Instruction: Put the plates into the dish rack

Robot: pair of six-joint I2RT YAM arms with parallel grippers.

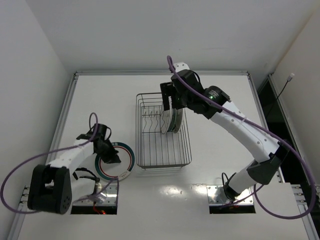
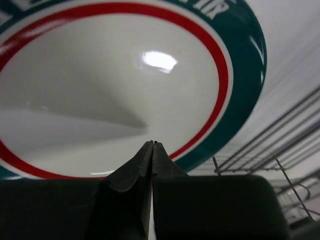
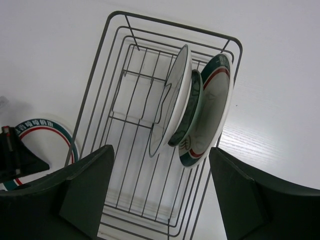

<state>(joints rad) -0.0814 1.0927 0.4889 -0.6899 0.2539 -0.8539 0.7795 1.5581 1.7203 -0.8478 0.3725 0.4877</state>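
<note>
One green-rimmed, red-ringed plate (image 1: 122,165) lies flat on the table left of the dish rack (image 1: 188,145). My left gripper (image 1: 111,156) is shut and empty, with its tips low over this plate (image 2: 125,85). Three plates stand upright in the rack (image 3: 175,25): a white one with black rings (image 3: 172,100), a small teal one (image 3: 190,107) and a green-rimmed one (image 3: 212,112). My right gripper (image 1: 169,102) is open and empty above the rack's far end, its fingers (image 3: 85,192) spread wide over the standing plates.
The rack's wire wall (image 2: 280,145) is close to the right of the lying plate. The near half of the rack holds nothing. The table has a raised frame along its left and far edges (image 1: 75,75).
</note>
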